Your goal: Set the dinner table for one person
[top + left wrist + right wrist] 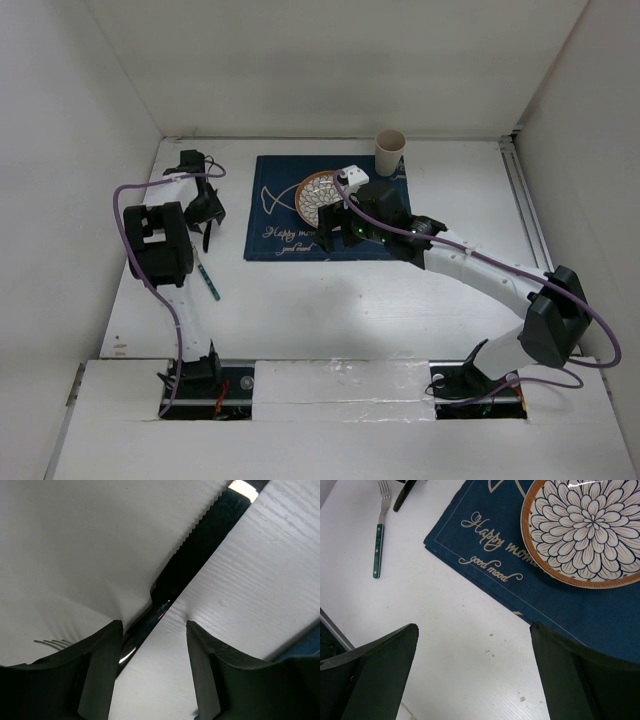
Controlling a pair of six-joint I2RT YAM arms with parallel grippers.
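Left hand [153,626] straddles the knife [205,540] lying flat on the white worktop [400,300] under both arms, fingers apart, seemingly not yet pinching. Worktop is rigid, slick (steel may skid): pinch the knife's narrow neck. Right hand [474,627] hangs spread, empty.

Plate [322,196] on placemat [275,215] (cup [390,152] behind), fork [210,280] left of it on dinner table [400,300]

Looks like a robotics lab cell: bare white walls [330,60] boxing in the dinner table [330,310], cabled left arm [165,255] and right arm [490,280] bolted at its near edge.
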